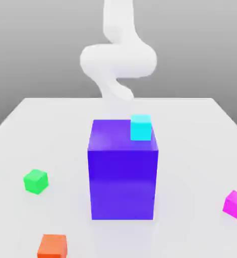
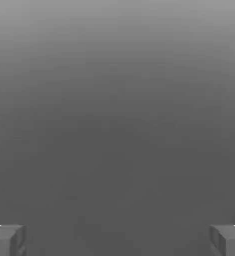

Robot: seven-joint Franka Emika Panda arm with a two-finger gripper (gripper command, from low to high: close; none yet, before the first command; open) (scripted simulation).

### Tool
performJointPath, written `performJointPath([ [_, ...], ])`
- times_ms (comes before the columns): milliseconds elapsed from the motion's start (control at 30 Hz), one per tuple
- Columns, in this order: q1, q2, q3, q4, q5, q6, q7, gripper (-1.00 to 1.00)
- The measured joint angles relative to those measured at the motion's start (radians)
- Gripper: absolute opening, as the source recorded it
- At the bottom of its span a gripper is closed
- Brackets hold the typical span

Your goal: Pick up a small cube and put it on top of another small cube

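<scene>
The gripper (image 2: pixel 117 240) was spread wide, holding nothing. The small cube (image 1: pixel 236 204) lay well off the blue-violet block (image 1: pixel 122 171), toward the exterior view's right.

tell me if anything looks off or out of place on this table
Mostly tidy. One oddity: a cyan cube sits on the big blue-violet block, midway along its edge toward the exterior view's right. The magenta cube, green cube and orange cube lie scattered.
</scene>
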Motion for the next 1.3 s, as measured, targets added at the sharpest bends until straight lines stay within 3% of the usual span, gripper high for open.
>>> performJointPath([
  [567, 0.321, 0.513, 0.036, -0.088, -0.056, 0.209, -0.740, 0.00],
  [1033, 0.487, 0.931, 0.162, -0.160, -0.090, 0.380, -1.353, 0.00],
  [1233, 0.544, 1.139, 0.123, -0.134, -0.165, 0.523, -1.369, 0.00],
  [1267, 0.549, 1.160, 0.116, -0.129, -0.174, 0.539, -1.362, -1.00],
  [1300, 0.549, 1.160, 0.116, -0.129, -0.174, 0.539, -1.362, -1.00],
])
